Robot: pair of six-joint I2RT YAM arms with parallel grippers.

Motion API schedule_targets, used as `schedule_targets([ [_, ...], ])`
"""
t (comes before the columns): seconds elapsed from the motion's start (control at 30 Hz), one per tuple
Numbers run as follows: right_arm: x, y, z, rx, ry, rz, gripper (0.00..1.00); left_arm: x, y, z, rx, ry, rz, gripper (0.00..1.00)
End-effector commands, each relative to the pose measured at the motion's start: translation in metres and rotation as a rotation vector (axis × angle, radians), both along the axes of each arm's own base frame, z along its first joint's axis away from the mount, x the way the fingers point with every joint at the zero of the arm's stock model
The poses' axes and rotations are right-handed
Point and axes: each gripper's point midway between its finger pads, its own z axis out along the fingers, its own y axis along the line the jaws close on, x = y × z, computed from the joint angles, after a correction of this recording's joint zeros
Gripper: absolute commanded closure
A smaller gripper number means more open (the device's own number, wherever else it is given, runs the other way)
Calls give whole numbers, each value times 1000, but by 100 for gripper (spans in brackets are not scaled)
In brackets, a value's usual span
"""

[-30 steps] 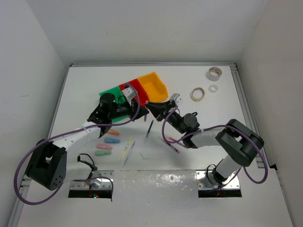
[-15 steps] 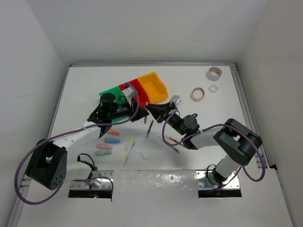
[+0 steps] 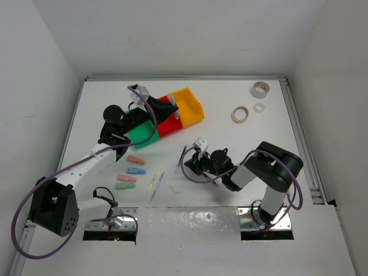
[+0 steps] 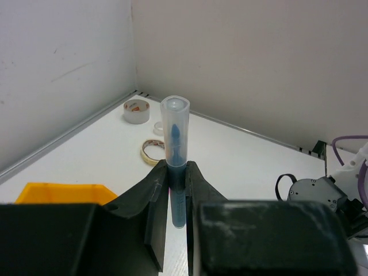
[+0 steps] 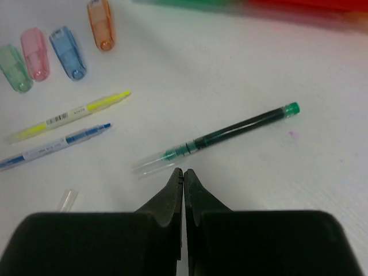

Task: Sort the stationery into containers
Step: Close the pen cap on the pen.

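Now that the left end effector point(image 4: 177, 175) has raised its gripped blue pen point(image 4: 175, 129) above the bins point(image 3: 192, 110), dropping looks next, while the right end effector point(image 5: 183, 177) hovers closed, empty.

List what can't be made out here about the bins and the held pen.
- Blue pen: right wrist view, out of frame.
- Green bin and red bin, contents: top view, the left arm covers part of each.
- Yellow bin: left wrist view, only a corner shows, cut off by the pincer body.
- Bins: right wrist view, only a blurred strip at the top edge.
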Motion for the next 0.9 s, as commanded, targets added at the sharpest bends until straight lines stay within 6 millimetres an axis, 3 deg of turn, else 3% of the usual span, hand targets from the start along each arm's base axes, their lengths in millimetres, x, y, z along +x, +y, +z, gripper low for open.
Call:
schedule_targets([
  [0.0, 14, 9, 45, 114, -85, -12, 100, -8, -1, 11, -1, -75, -27, 100],
  [0.13, 25, -3, 65, 132, -137, -56, 98, -7, -1, 11, 9, -82, -22, 100],
  [0.17, 28, -6, 84, 165, -175, -54, 83, -7, -1, 10, 14, -80, -24, 100],
  [0.27, 35, -2, 118, 159, -246, 1, 58, -7, -2, 5, 31, -66, -24, 100],
  [0.3, 44, 7, 142, 170, -291, 19, 54, -8, -2, 3, 33, -57, -28, 100],
  [0.37, 46, 14, 152, 122, -300, 69, 46, -10, -3, -2, 38, -39, -35, 100],
  [0.4, 47, 22, 173, 149, -332, 99, 40, -12, -5, -4, 39, -33, -43, 100],
  [0.5, 53, 27, 201, 212, -372, 107, 37, -17, -8, -9, 48, -15, -57, 100],
  [0.7, 63, 36, 230, 325, -406, 90, 39, -26, -10, -13, 54, 12, -84, 100],
  [0.87, 69, 37, 234, 351, -408, 70, 45, -30, -11, -15, 57, 25, -99, 100],
])
